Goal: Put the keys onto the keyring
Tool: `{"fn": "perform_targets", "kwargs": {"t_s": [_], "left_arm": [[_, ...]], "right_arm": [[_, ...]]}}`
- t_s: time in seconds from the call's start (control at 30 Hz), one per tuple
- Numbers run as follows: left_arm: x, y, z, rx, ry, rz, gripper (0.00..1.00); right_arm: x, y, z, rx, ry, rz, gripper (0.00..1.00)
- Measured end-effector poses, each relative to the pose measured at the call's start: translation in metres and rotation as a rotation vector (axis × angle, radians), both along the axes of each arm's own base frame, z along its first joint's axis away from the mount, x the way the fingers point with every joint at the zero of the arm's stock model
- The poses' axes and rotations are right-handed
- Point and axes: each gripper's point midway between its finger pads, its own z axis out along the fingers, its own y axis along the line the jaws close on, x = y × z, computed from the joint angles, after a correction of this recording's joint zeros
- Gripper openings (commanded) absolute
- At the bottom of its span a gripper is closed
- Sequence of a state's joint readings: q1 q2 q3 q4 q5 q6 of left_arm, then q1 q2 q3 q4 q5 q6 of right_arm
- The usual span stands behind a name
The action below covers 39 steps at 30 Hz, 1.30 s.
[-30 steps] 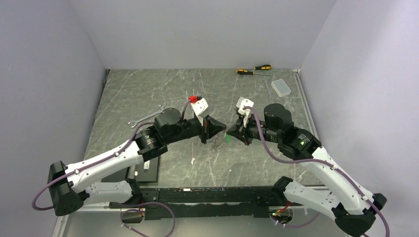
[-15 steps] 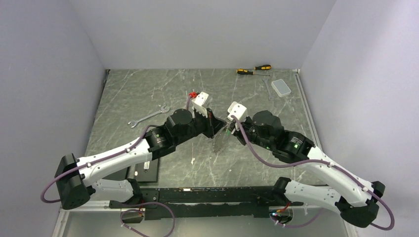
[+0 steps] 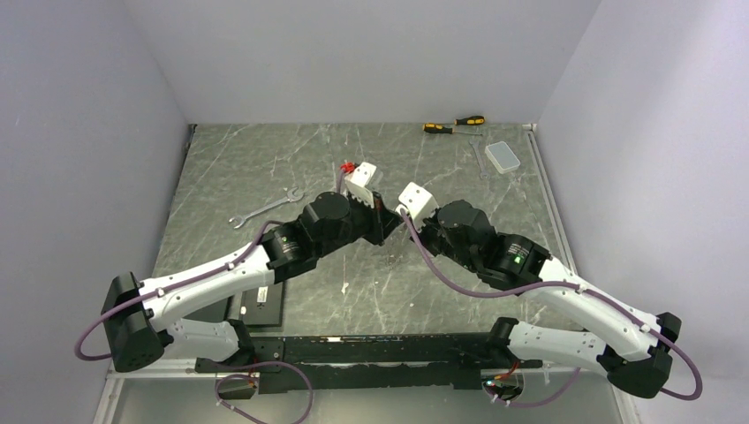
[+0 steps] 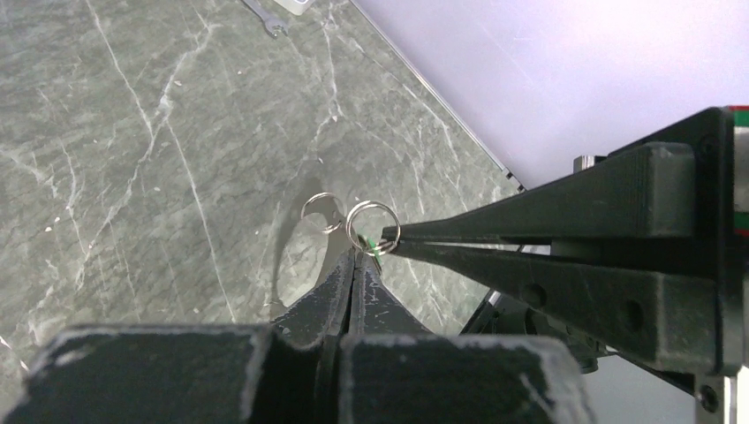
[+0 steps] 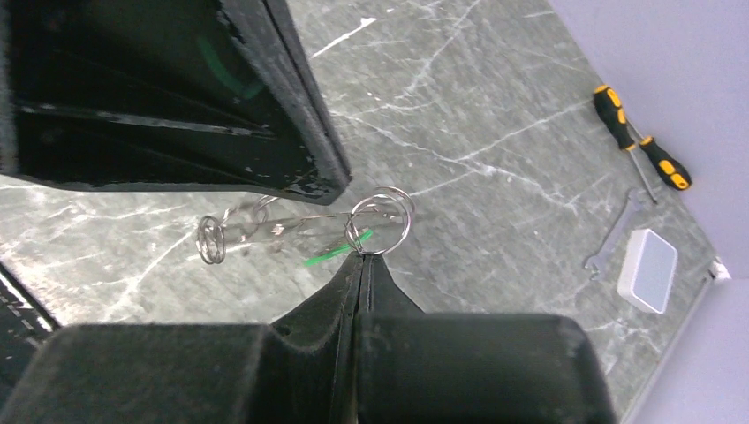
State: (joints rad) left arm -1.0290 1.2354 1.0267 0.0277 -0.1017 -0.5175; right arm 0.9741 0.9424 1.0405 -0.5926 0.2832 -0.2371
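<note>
My two grippers meet tip to tip above the middle of the marble table (image 3: 265, 168). The keyring (image 5: 381, 220) is a small silver split ring. My right gripper (image 5: 362, 257) is shut on its lower rim. In the left wrist view the keyring (image 4: 373, 225) sits at the seam of my shut left gripper (image 4: 355, 256), with the right fingers (image 4: 530, 221) reaching in from the right. The key's green head (image 4: 376, 246) shows as a thin green strip (image 5: 336, 250) against the ring. A second silver ring (image 4: 322, 212) hangs beside it. From above, the left gripper (image 3: 391, 230) and right gripper (image 3: 404, 231) hide the ring.
A silver wrench (image 3: 265, 208) lies left of the arms. Two yellow-and-black screwdrivers (image 3: 455, 124), a small wrench (image 3: 478, 159) and a white box (image 3: 503, 157) sit at the back right. Flat black boxes (image 3: 265, 305) lie near the left arm's base.
Both arms have moved toward the back of the table and kept their tips close together. The ring that dangled below the tips no longer shows from above.
</note>
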Motion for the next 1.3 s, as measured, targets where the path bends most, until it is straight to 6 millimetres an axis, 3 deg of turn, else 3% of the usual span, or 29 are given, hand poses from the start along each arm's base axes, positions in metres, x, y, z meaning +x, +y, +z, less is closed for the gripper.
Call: {"fn": "perform_targets", "kwargs": {"t_s": [0.43,0.5,0.63,0.7,0.8,0.93,1.13,1.3], "left_arm": [[-0.008,-0.005,-0.007,0.051,0.016,-0.059,0.02],[-0.012,0.000,-0.006,0.061,-0.020,-0.081,0.13],[-0.025,0.014,0.007,0.086,-0.146,-0.155,0.51],[-0.035,0.020,0.017,0.096,-0.221,-0.207,0.61],[-0.052,0.028,0.028,0.113,-0.312,-0.300,0.57],[-0.077,0.036,0.027,0.171,-0.386,-0.455,0.57],[-0.106,0.042,0.025,0.212,-0.412,-0.673,0.56],[-0.122,0.041,0.032,0.190,-0.405,-0.825,0.52]], "right_arm": [[0.005,-0.010,0.012,-0.035,-0.042,-0.026,0.00],[0.003,-0.010,0.011,-0.044,-0.039,-0.013,0.00],[-0.011,-0.005,0.011,-0.033,-0.015,0.078,0.00],[-0.023,0.000,0.016,-0.002,-0.010,0.157,0.00],[-0.045,0.006,0.026,0.046,-0.014,0.289,0.00],[-0.079,0.015,0.033,0.083,-0.023,0.506,0.00],[-0.122,0.019,0.011,0.060,0.025,0.769,0.00],[-0.145,0.019,0.005,0.056,0.058,0.905,0.00]]}}
